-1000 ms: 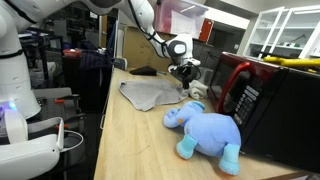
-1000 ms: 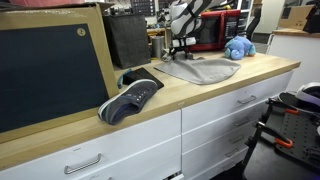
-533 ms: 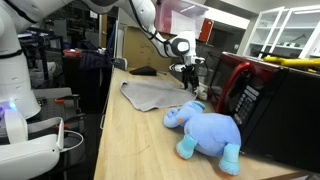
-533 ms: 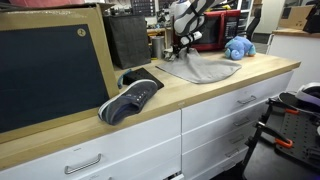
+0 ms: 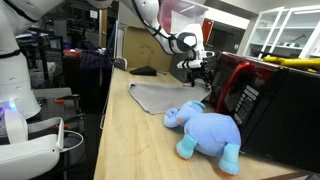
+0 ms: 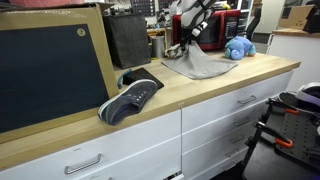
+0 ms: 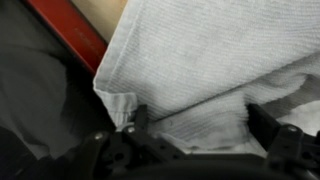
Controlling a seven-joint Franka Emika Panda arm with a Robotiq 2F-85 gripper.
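Note the limits first: in the wrist view the grey cloth (image 7: 200, 60) fills most of the picture. It hides the tabletop, and the lower edge is dark and blurred. A red strip (image 7: 65, 30) runs off at 10 o'clock; it belongs to the microwave. In both exterior views the gripper (image 5: 197, 68) (image 6: 188, 40) is small and dark against the red microwave (image 5: 235, 85), so its fingertips are hard to make out.

The gripper (image 7: 200, 120) has its jaws apart, with a fold of the cloth bunched between them. The fabric is caught on a finger. In an exterior view the cloth (image 6: 200, 65) rises to a peak at the gripper, and the rest lies on the tabletop (image 6: 200, 95). The blue plush elephant (image 5: 205, 130) lies at 5 o'clock from the gripper, near the cloth (image 5: 160, 97).

The arm reaches in from 11 o'clock, wrist pointing down.
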